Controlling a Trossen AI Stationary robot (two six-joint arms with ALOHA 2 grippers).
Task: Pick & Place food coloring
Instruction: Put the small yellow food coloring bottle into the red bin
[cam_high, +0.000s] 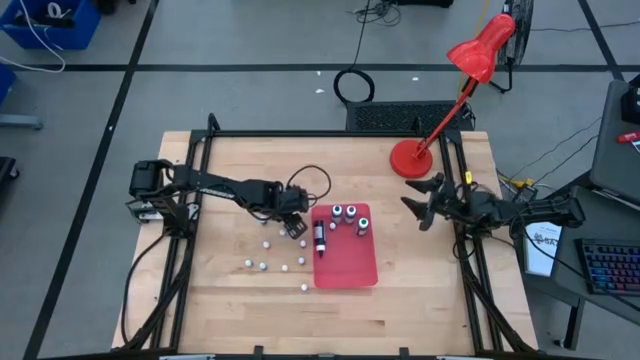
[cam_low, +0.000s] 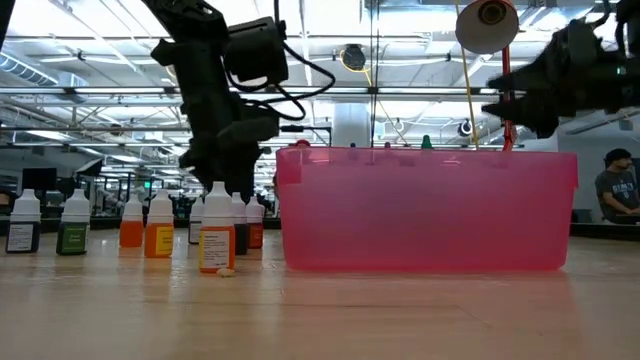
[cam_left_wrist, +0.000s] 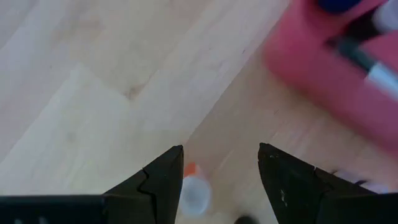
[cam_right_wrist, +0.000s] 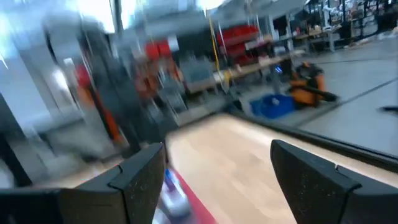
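Note:
The food coloring is a set of small dropper bottles with white caps. Several stand loose on the wood left of the red tray (cam_high: 350, 268), for instance one bottle (cam_high: 267, 243); in the low view they form a row (cam_low: 158, 226). Three more stand in the tray (cam_high: 352, 212) and one lies on its side there (cam_high: 320, 238). My left gripper (cam_high: 294, 228) (cam_low: 225, 170) is open, pointing down just left of the tray. An orange-labelled bottle (cam_left_wrist: 194, 191) stands beneath it, close to one finger (cam_left_wrist: 165, 177). My right gripper (cam_high: 414, 204) (cam_right_wrist: 217, 149) is moving, open, near the table's right edge.
A red desk lamp stands with its base (cam_high: 410, 158) on the far right of the table, its arm slanting up to the head (cam_high: 482, 45). In the low view the tray's pink wall (cam_low: 425, 210) hides what is behind it. Bare wood lies along the near edge.

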